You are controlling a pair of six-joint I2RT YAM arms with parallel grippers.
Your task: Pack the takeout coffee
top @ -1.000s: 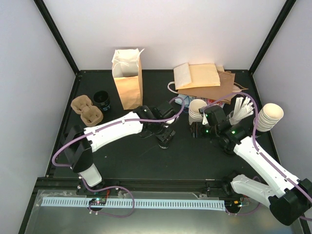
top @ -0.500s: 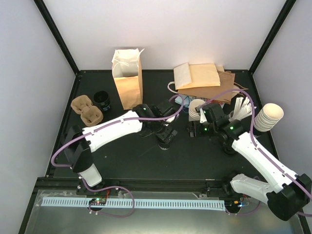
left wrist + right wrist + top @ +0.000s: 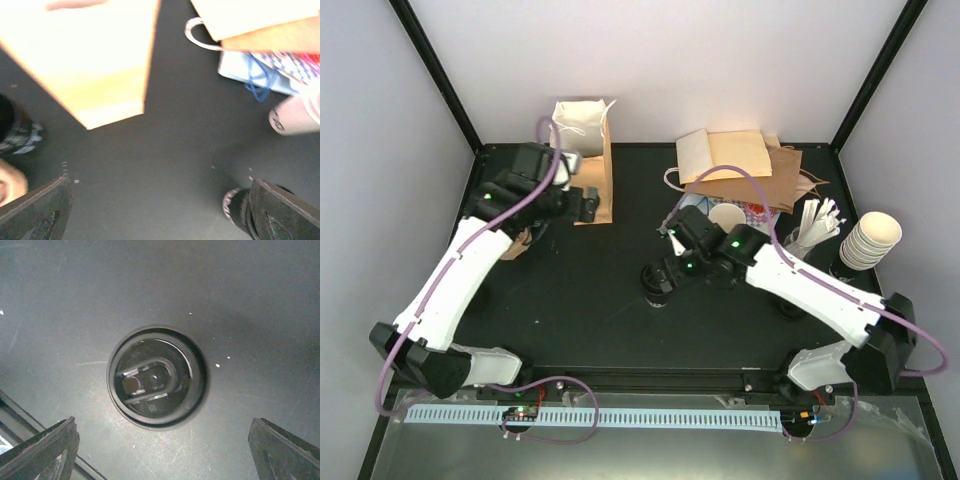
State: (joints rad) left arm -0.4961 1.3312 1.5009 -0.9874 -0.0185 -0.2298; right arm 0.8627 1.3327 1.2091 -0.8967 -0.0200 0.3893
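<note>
Right wrist view: coffee [image 3: 156, 384] is standing upright on the bench [image 3: 250, 300], seen from straight above. Right tool [image 3: 162, 440] is hovering over it, fingers [image 3: 45, 450] spread wide to either side and not touching it. Top view: coffee is sitting mid-bench, well apart from the upright brown bag [image 3: 590, 178] at back left. Left tool [image 3: 584, 203] is hanging just beside the bag's lower front. Left wrist view, blurred, is showing its fingers apart and holding nothing.
</note>
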